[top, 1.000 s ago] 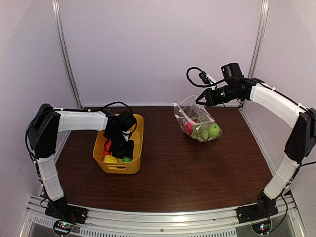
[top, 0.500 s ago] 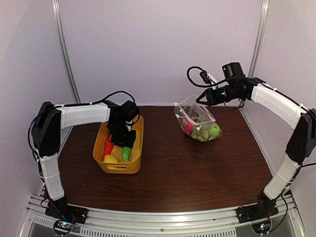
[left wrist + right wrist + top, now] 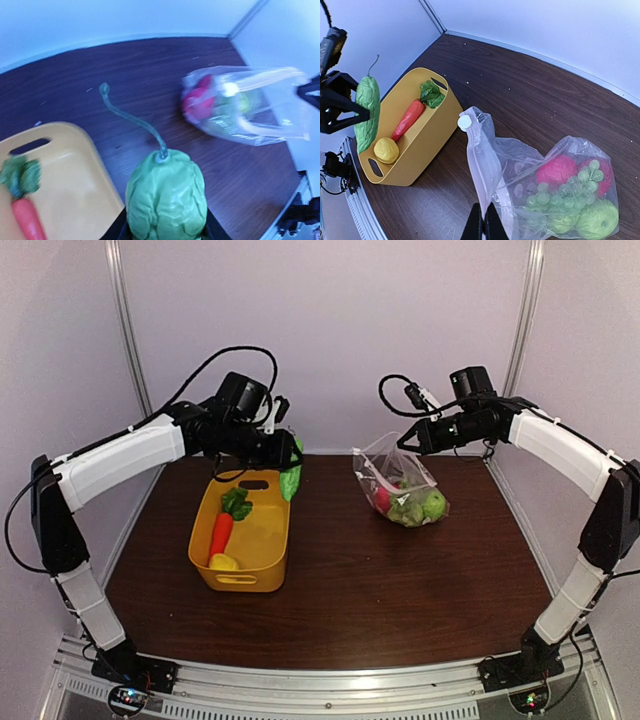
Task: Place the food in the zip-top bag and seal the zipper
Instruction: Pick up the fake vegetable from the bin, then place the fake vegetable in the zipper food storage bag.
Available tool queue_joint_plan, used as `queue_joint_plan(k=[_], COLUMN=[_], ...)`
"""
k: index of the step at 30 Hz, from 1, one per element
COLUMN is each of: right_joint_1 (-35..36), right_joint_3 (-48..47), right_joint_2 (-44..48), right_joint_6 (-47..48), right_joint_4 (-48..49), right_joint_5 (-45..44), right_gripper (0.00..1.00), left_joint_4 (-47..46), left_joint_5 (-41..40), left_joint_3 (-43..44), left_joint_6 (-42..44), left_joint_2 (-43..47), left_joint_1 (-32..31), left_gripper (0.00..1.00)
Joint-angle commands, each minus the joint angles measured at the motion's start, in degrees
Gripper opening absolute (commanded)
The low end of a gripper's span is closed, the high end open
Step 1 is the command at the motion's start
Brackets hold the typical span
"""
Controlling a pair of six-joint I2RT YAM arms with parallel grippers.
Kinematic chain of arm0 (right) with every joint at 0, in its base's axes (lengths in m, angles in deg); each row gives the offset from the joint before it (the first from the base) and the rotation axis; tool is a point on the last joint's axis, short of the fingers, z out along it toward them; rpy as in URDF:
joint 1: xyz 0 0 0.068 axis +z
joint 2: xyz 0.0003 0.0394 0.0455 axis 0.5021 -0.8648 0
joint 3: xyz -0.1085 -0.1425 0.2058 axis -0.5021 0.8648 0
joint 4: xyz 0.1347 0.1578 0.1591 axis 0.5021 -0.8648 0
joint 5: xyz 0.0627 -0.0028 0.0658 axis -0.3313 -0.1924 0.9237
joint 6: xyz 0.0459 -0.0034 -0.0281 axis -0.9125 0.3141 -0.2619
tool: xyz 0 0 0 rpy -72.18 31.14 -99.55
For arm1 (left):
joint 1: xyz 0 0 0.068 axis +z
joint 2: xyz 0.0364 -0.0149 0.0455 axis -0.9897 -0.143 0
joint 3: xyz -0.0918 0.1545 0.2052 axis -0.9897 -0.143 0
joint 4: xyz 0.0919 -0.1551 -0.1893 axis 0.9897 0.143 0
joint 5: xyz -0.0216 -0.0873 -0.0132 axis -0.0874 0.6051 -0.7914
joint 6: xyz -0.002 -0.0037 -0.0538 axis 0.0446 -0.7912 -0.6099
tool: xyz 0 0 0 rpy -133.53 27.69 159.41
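Left gripper [image 3: 283,453] hangs over the far rim of the yellow basket [image 3: 270,565], its jaws partly closed around the cucumber [image 3: 165,197]. At its 3 o'clock, well apart, the zip-top bag [image 3: 402,483] lies on the table, its top edge pinched by the fully closed right gripper [image 3: 404,441]. The left fingers cover part of the cucumber. It is green and wrinkled, with a thin curling stem.

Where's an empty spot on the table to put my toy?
The table is bare along the front, from the yellow basket to the right edge, and in the strip between basket and zip-top bag. Crowded: back right by the bag, and the basket's left side with carrot and lemon.
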Motion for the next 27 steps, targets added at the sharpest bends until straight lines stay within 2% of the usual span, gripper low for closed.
queue_joint_plan(k=[1, 3, 5, 8, 14, 23, 27], right_joint_1=[-0.1, -0.1, -0.1, -0.1, -0.1, 0.0, 0.7], right_joint_3=[-2.4, -3.2, -3.7, -4.1, -4.0, -2.6, -1.9], right_joint_2=[0.7, 0.5, 0.5, 0.2, 0.0, 1.2, 2.1], right_joint_6=[-1.9, -2.4, -2.8, -3.3, -5.0, -5.9, -4.9], right_joint_4=[0.1, 0.0, 0.1, 0.4, 2.1, 4.5, 4.0], right_joint_5=[0.0, 0.0, 0.0, -0.1, 1.7, 5.8, 8.8], right_gripper=[0.00, 0.00, 0.00, 0.00, 0.00, 0.00, 0.00], left_joint_4=[-36.9, -46.0, -50.2, -52.6, -55.3, -54.5, -58.7], left_joint_5=[14.2, 15.8, 18.9, 23.4, 26.7, 29.5, 29.1], left_joint_3=[-7.4, -8.1, -5.9, -1.0, 4.0, 7.1, 6.9], left_joint_6=[-6.0, -10.2, -14.1, -19.0, -32.5, -41.0, -48.6], left_joint_2=[1.3, -0.5, -3.8, -10.3, -19.0, -25.0, -27.6], left_joint_1=[-4.3, -5.6, -6.6, -7.9, -9.1, -9.0, -8.5], left_gripper=[0.10, 0.10, 0.09, 0.09, 0.05, 0.05, 0.05])
